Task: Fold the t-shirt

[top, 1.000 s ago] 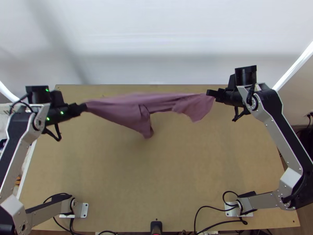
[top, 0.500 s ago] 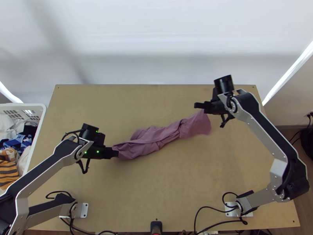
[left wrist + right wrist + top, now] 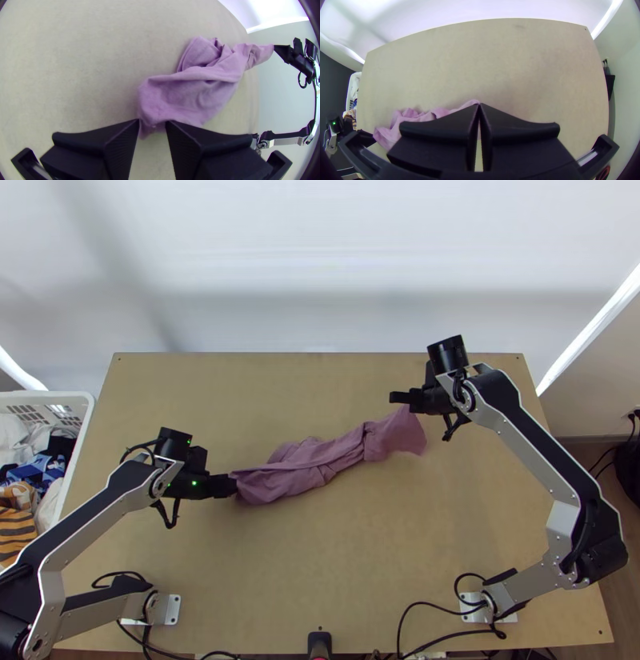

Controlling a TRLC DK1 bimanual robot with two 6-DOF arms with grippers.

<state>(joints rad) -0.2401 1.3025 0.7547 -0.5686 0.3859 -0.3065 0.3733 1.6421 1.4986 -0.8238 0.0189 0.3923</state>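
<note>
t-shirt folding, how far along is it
Early on, it seems. The t-shirt lies mostly on the table, but no neat fold shows: it is bunched into a long strip. In hand: the right gripper is shut on one raised end, while the left gripper is closed, with cloth between its fingertips. Left to do, probably: spread it flat, then make the folds.

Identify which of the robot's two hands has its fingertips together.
The right hand: its fingertips meet on the purple shirt, whereas the left hand has a gap between its fingertips.
</note>
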